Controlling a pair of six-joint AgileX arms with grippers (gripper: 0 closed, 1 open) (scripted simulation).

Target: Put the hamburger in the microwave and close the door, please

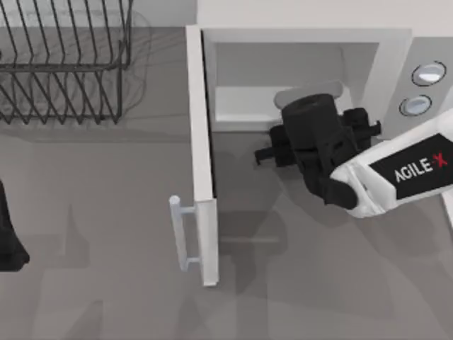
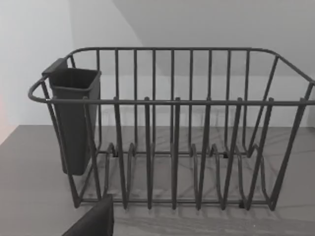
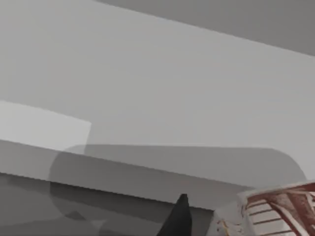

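Left arm, parked: dark body at the table's left edge, near side; its wrist camera faces the dish rack. A dark piece, apparently of the left gripper [image 2: 93, 221], sits low in the left wrist view; its opening cannot be told.

Table [image 1: 106, 234]: grey top, carrying everything below.

Door [image 1: 205, 170]: white slab, swung fully open, standing edge-on and running from the microwave's left front corner toward the near edge of the table. Pale grey bar handle [image 1: 181, 232] on its left face, at the near end.

Right arm: white link lettered AGILE-X, reaching in from the table's right edge. Right gripper [image 1: 311, 117]: dark wrist assembly at the mouth of the cavity, mostly still in front of the front sill. Fingers hidden under the wrist from above; one dark fingertip [image 3: 178, 219] seen in the right wrist view. Opening cannot be told.

Hamburger [image 3: 275, 211]: whitish piece with orange-brown streaks, close beside that fingertip, against the pale cavity interior. Whether it is gripped cannot be told.

Microwave [image 1: 304, 35]: large white box at the table's far edge, right half; cavity open, pale inside. Grey panel on its right with two round silvery knobs [image 1: 422, 86].

Dish rack [image 1: 64, 64]: dark wire, far left corner of the table, with a dark cup holder [image 2: 74, 118] hung at one end.
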